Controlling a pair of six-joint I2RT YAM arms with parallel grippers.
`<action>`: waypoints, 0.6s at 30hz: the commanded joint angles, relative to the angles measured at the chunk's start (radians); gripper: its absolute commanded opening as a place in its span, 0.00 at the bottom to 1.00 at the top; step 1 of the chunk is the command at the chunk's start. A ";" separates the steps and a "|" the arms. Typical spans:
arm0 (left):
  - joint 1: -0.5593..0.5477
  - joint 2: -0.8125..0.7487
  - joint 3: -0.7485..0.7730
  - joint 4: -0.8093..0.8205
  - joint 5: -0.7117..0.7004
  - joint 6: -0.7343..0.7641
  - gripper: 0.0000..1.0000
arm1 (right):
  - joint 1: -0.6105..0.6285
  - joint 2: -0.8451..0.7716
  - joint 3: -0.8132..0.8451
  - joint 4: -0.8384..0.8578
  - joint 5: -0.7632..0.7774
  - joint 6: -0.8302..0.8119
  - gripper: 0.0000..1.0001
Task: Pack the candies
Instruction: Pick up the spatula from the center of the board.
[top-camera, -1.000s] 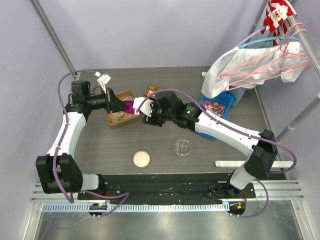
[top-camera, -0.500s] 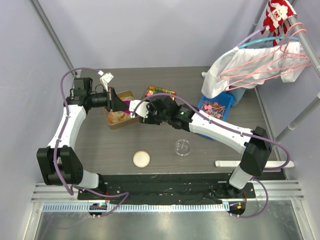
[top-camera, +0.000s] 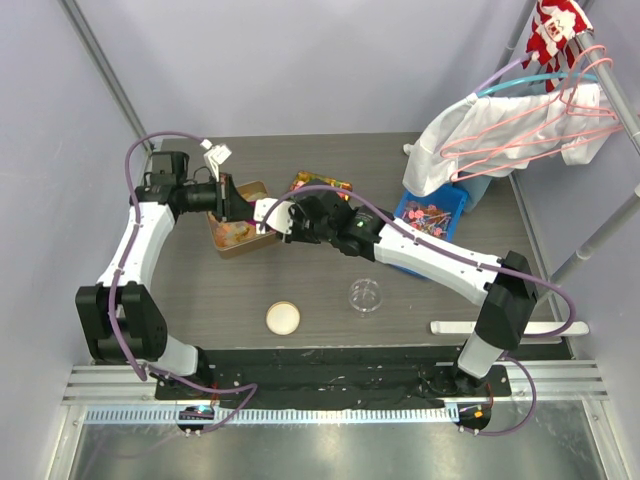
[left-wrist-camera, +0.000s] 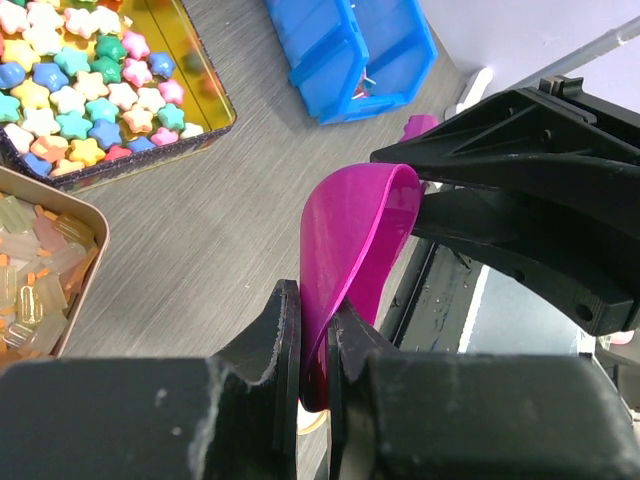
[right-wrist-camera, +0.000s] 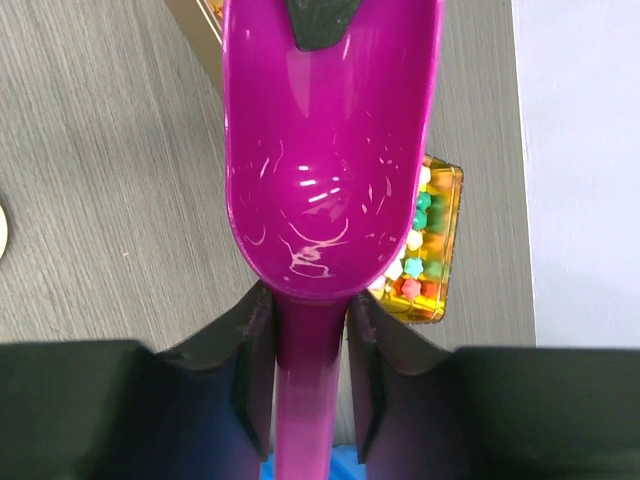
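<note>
The left end effector (left-wrist-camera: 312, 335) pinches the rim of the magenta scoop (right-wrist-camera: 330, 150), the right end effector (right-wrist-camera: 305, 345) its handle, beside the edge of the tin (left-wrist-camera: 97, 235) of candies (left-wrist-camera: 30, 280).

Magenta scoop (right-wrist-camera: 330, 170); pale, orange-flecked candies (left-wrist-camera: 30, 265) near the left gripper (left-wrist-camera: 312, 335); multicoloured stars (left-wrist-camera: 70, 90) in a gold tin (left-wrist-camera: 203, 62); blue bin (left-wrist-camera: 345, 50).

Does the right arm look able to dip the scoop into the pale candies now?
Probably not yet: the left gripper is shut on the scoop's rim while the right gripper holds its handle.
</note>
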 joint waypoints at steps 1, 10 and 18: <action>-0.012 0.011 0.013 -0.034 0.061 0.027 0.01 | 0.003 -0.009 0.053 0.100 0.006 0.002 0.24; -0.012 0.064 0.019 -0.027 0.033 0.018 0.30 | 0.005 -0.041 0.099 0.057 -0.032 0.060 0.04; -0.012 0.091 0.026 -0.035 0.009 0.023 0.49 | 0.006 -0.053 0.093 0.054 -0.037 0.068 0.01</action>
